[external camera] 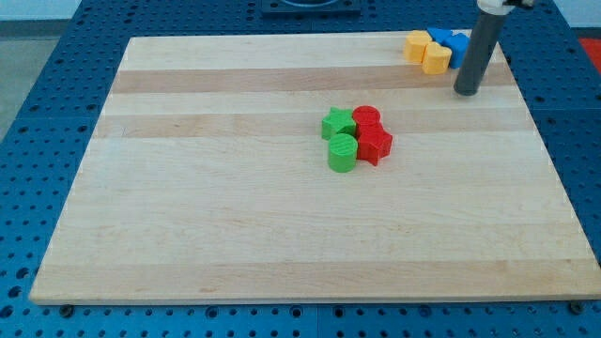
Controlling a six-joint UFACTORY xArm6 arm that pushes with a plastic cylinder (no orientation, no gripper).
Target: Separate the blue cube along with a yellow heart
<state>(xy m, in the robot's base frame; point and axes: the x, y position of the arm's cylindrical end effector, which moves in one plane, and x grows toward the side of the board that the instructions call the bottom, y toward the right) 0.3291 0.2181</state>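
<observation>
At the view's top right, two yellow blocks (427, 51) and two blue blocks (450, 42) sit packed together near the board's top edge. I cannot tell which yellow one is the heart, nor which blue one is the cube. My tip (467, 92) rests on the board just right of and below this group, close to the nearer yellow block (436, 59). I cannot tell if it touches any block. The rod hides part of the blue blocks.
A second cluster sits mid-board: a green star (337, 123), a green cylinder (342, 153), a red cylinder (367, 118) and a red block (375, 145), all touching. The wooden board (235, 207) lies on a blue perforated table.
</observation>
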